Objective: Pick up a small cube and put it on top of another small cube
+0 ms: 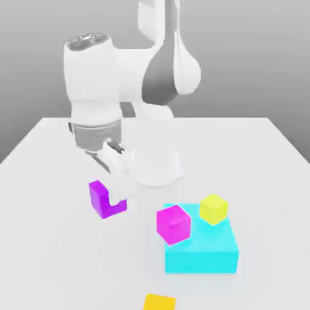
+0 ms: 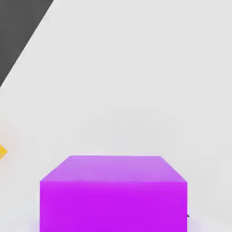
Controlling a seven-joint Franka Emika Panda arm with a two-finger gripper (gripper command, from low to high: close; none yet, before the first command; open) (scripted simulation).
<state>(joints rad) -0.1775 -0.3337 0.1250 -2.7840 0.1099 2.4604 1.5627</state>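
The small cube (image 1: 98, 198), plain violet-purple, is held up off the white table toward the exterior view's left. My gripper (image 1: 115, 189) has come straight down over it and is shut on it. One white finger (image 1: 118, 181) covers the cube's upper right part, and the other finger is hidden behind the cube. In the hand view the same small cube (image 2: 113, 195) sits very close, with its top face and one side face showing. A pinker magenta cube (image 1: 174, 224) of like size stands at the near left corner of a cyan block (image 1: 206, 251).
A small yellow cube (image 1: 214, 209) sits on top of the cyan block. An orange-yellow block (image 1: 159, 301) lies at the near edge, and its corner (image 2: 2, 152) shows in the hand view. The arm's white base (image 1: 156, 163) stands behind the purple cube.
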